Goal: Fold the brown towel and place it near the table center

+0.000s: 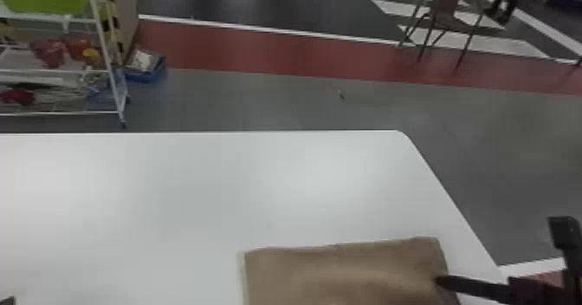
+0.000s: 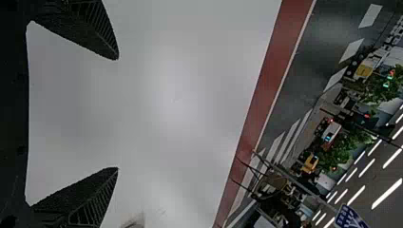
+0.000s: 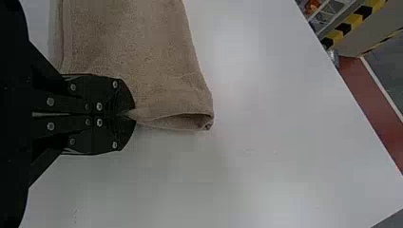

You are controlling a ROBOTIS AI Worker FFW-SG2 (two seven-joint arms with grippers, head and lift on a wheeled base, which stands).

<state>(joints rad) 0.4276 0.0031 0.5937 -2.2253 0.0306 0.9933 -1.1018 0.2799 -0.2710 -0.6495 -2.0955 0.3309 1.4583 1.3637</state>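
The brown towel (image 1: pixel 346 269) lies folded at the near right of the white table (image 1: pixel 195 187) in the head view. At its right edge is my right gripper (image 1: pixel 438 281). In the right wrist view, the right gripper (image 3: pixel 129 114) is shut, pinching the edge of the towel (image 3: pixel 138 52) beside an open-ended fold. My left gripper (image 1: pixel 8 300) barely enters the head view's bottom left corner. Over bare tabletop, the left gripper (image 2: pixel 118 114) stands wide open in the left wrist view, its fingers well apart. A small bit of the towel (image 2: pixel 135 221) shows at that view's bottom edge.
The table's right edge (image 1: pixel 450 200) runs just beyond the towel. Past the far edge, a white wire rack (image 1: pixel 60 70) with a green bin stands at the left. A chair (image 1: pixel 446 9) stands farther off on the floor at the right.
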